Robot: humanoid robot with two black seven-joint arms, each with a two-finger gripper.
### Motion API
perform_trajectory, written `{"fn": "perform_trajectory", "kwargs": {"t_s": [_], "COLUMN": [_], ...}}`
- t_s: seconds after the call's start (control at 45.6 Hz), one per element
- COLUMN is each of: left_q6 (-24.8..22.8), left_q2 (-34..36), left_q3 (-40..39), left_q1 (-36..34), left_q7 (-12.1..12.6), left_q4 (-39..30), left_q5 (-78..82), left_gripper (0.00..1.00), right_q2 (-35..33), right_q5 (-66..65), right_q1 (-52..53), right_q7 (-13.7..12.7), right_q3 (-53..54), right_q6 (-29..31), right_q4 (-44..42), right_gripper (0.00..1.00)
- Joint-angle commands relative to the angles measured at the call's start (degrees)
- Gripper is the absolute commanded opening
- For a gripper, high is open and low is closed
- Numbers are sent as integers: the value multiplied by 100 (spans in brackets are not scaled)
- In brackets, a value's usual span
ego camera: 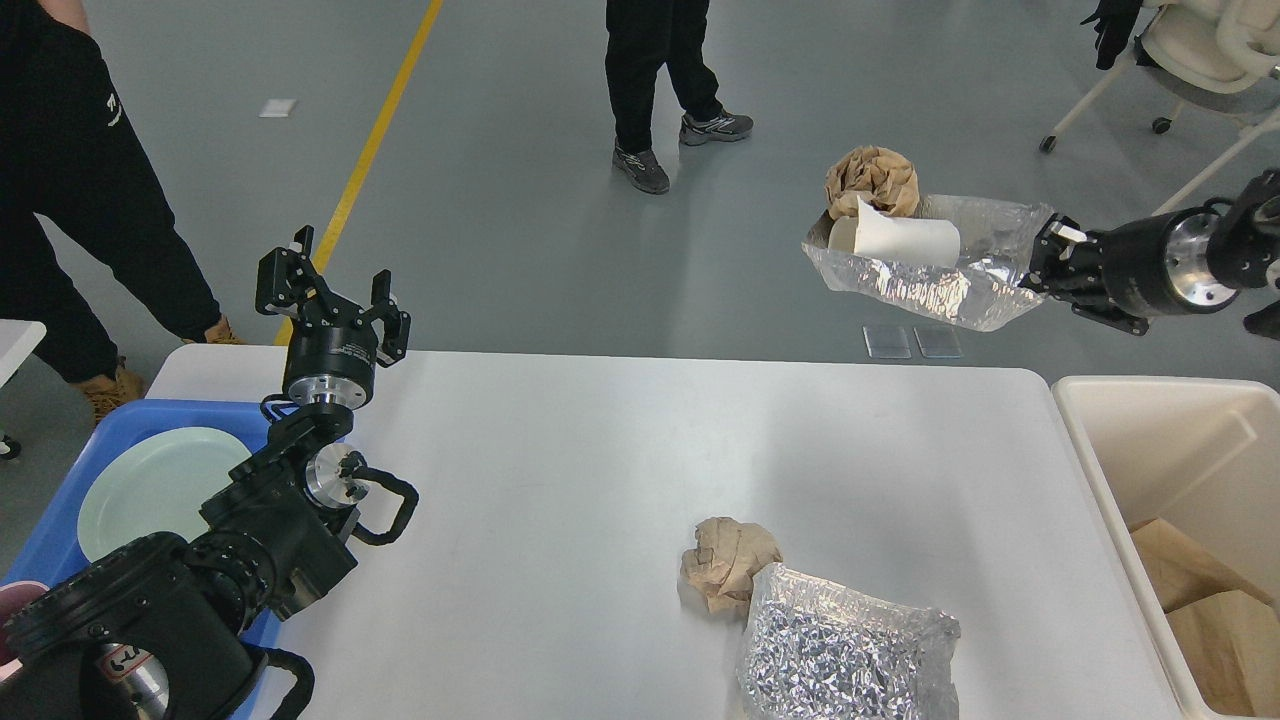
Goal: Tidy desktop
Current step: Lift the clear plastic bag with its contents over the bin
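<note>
The white desktop (560, 470) fills the middle of the head view. My right gripper (1045, 262) is shut on the edge of a clear silvery plastic bag (930, 285), held high above the desktop's far right corner. On that bag rest a white paper cup (900, 238) and a crumpled brown paper ball (872, 178). A second crumpled brown paper ball (728, 560) and a silver foil bag (840, 650) lie on the desktop near its front. My left gripper (330, 290) stands open and empty above the desktop's far left corner.
A blue plastic tray (60, 520) with a pale green plate (150, 490) sits at the left edge. A cream-white bin (1170, 450) holding brown paper stands at the right. People stand on the floor beyond the table, and a white chair (1200, 60) is far right.
</note>
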Motion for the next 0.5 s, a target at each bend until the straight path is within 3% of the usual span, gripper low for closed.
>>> {"fn": "perform_trajectory", "kwargs": {"t_s": [0.0, 0.263, 0.482], "left_q6": [-3, -3, 6], "left_q2": [0, 0, 0], "left_q3": [0, 0, 0], "left_q1": [-9, 0, 0], "left_q7": [0, 0, 0], "left_q4": [-3, -3, -3], "left_q5": [1, 1, 1], "left_gripper": [96, 96, 96], "right_q2": [-181, -445, -752], "right_q5": [0, 0, 97], "right_q1": [353, 169, -1517], "right_q7": [-9, -35, -70], "right_q3": [37, -60, -87], "right_q6": [241, 198, -13], "right_q4": [3, -269, -1455], "right_gripper": [0, 0, 0]}}
